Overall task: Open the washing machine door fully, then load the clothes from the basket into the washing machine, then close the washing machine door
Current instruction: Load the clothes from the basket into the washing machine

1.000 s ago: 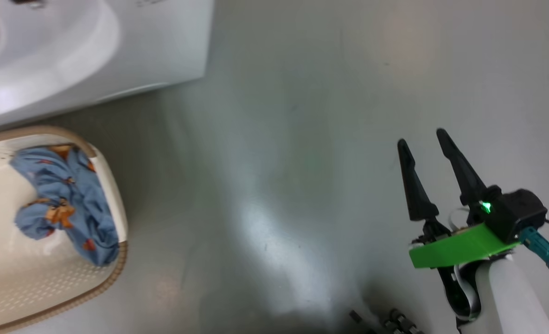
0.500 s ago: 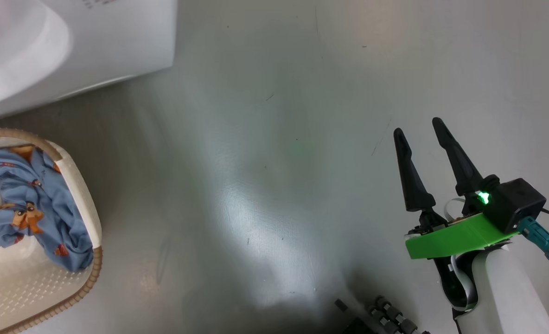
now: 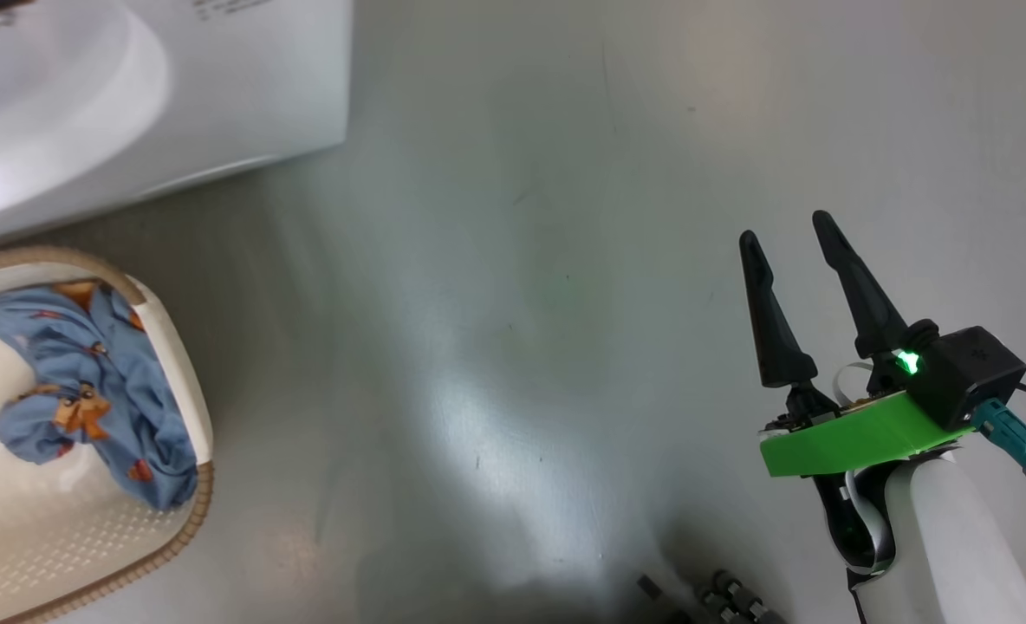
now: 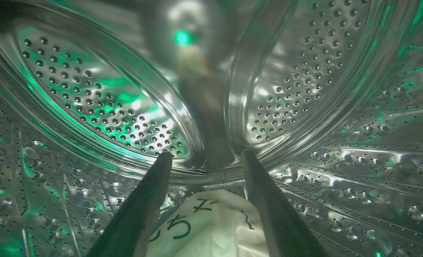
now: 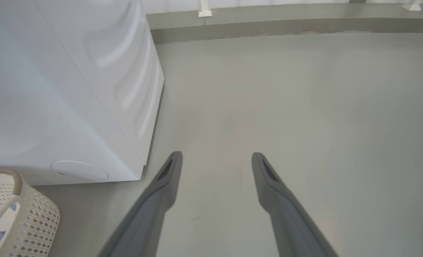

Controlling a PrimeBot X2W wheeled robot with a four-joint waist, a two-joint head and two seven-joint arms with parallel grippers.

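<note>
My left gripper (image 4: pixel 205 154) is inside the washing machine's perforated steel drum (image 4: pixel 90 89), jaws open. A cream cloth (image 4: pixel 204 228) with dark green printed characters lies on the drum floor below and between the fingers. The white washing machine (image 3: pixel 132 87) fills the head view's upper left. The cream basket (image 3: pixel 192 520) with its brown rim stands at the lower left, a light blue cloth (image 3: pixel 88 390) with orange figures bunched inside. My right gripper (image 3: pixel 783 226) hangs open over the bare floor at the right, nothing in it. The washing machine door is out of view.
In the right wrist view the washing machine's side (image 5: pixel 72 89) stands left of my right gripper (image 5: pixel 215 155), with the basket's corner (image 5: pixel 36 214) at the lower left. Grey floor stretches ahead to a low kerb (image 5: pixel 286 25). Small dark parts (image 3: pixel 721 598) lie near the head view's bottom edge.
The head camera has swung, so the whole picture shifted left and then partly back. The right gripper stays open in the same place, and the blue cloth lies unmoved in the basket.
</note>
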